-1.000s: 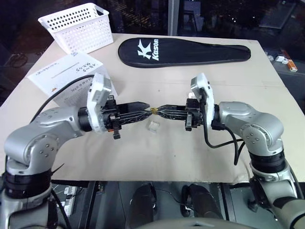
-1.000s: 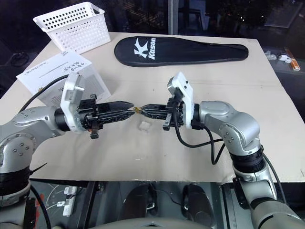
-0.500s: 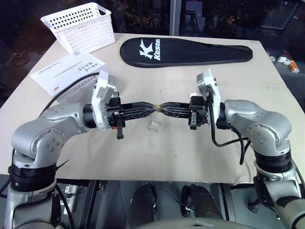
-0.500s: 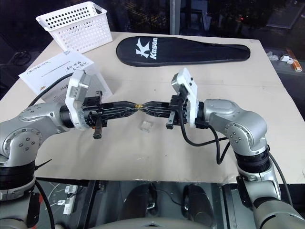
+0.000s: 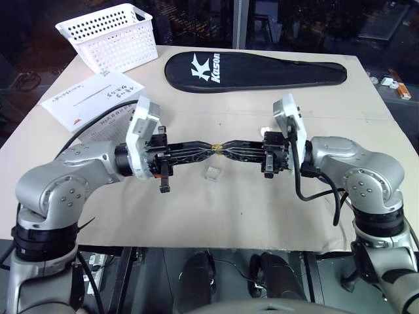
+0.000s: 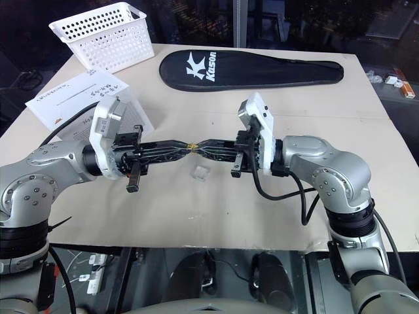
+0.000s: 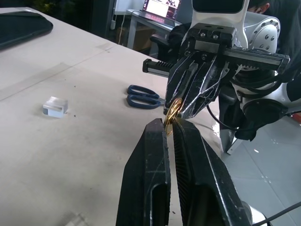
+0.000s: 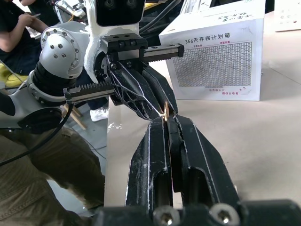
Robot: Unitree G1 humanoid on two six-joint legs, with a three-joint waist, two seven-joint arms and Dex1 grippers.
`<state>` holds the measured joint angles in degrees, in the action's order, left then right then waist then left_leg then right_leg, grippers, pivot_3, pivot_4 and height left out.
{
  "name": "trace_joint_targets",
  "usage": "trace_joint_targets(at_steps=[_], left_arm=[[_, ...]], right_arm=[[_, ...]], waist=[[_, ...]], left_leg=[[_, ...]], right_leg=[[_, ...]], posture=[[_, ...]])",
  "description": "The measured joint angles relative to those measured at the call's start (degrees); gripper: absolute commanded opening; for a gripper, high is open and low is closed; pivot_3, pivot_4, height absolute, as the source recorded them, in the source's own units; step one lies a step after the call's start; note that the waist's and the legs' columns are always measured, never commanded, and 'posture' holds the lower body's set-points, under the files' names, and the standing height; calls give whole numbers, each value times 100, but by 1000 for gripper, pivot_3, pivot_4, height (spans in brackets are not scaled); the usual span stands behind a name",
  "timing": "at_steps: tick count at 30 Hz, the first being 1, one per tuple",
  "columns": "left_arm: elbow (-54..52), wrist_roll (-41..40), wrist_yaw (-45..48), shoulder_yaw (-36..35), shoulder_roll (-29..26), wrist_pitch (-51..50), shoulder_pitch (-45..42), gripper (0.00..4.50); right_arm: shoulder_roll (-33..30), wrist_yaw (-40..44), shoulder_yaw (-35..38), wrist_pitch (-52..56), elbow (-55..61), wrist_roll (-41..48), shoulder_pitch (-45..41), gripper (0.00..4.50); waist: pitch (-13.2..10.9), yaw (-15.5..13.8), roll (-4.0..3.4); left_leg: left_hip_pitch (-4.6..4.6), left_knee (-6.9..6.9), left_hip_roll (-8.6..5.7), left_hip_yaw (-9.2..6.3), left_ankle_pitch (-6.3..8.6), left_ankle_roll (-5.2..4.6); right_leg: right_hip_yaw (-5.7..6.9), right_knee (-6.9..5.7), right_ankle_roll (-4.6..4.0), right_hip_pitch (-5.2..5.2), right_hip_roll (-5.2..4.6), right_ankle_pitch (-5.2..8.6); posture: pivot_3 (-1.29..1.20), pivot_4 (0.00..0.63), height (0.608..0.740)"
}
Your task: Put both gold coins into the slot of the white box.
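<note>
One gold coin [image 5: 217, 145] hangs above the table's middle, pinched from both sides. My left gripper [image 5: 210, 146] is shut on its edge, with the black fingertips [image 7: 157, 127] pressed together on the coin [image 7: 172, 114]. From the opposite side my right gripper [image 5: 223, 146] is also shut on the same coin [image 8: 166, 110]. The two grippers meet tip to tip, both level. The white box [image 5: 91, 108] stands at the left behind my left arm, its printed grey table [image 8: 217, 66] facing the grippers. The slot [image 5: 90, 100] is a thin line across its top.
A small clear plastic holder [image 5: 211, 173] lies on the table just under the grippers. Blue scissors [image 7: 141, 96] lie beyond it. A white perforated basket [image 5: 111, 36] stands at the far left, and a black racket cover [image 5: 255, 69] lies along the far edge.
My left gripper's fingers stood apart around the coin a second ago and have now closed on it. The right gripper has kept its grip. Both hands stayed in place.
</note>
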<state>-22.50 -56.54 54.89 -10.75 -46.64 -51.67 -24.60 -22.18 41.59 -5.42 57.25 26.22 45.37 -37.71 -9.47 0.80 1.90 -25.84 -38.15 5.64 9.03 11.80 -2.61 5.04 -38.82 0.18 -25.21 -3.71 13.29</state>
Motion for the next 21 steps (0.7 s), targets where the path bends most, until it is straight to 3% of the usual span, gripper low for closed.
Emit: trace_joint_targets(at_steps=[5,6,7,9,14,21], left_arm=[[0,-32,-10,-1,11,-22,-51,240],[0,-46,-20,-4,22,-22,-62,0],[0,-48,-20,-5,23,-22,-64,0],[-18,-184,-32,-17,52,-35,-98,0],[131,-696,-347,-425,-61,-302,-254,0],[1126,-680,-611,-1073,-695,-408,-549,0]], right_arm=[[-24,-5,62,-1,9,60,13,0],[-23,-5,84,-9,11,73,13,563],[-22,-5,86,-10,11,73,13,571],[-6,-4,161,-18,7,153,13,1204],[-224,-8,183,-153,151,216,40,3615],[-787,-47,596,-609,619,115,271,3615]], waist=[[0,-1,0],[0,-1,0],[0,-1,0],[0,-2,1],[-1,-1,0],[-4,-8,-1]], left_leg=[[-1,0,0,0,1,-2],[-1,0,0,0,1,-2],[-1,0,0,0,1,-2],[-1,0,0,-1,1,-2],[-1,0,0,-2,2,-3],[-1,1,-1,-2,3,-4]], right_leg=[[0,1,0,0,0,0],[0,1,0,0,0,0],[0,1,0,0,0,0],[0,1,-1,0,0,-1],[0,1,8,0,0,5],[2,2,14,-1,-1,10]], posture=[[0,150,740],[0,150,740],[0,150,740],[0,150,740],[0,150,740],[0,150,740]])
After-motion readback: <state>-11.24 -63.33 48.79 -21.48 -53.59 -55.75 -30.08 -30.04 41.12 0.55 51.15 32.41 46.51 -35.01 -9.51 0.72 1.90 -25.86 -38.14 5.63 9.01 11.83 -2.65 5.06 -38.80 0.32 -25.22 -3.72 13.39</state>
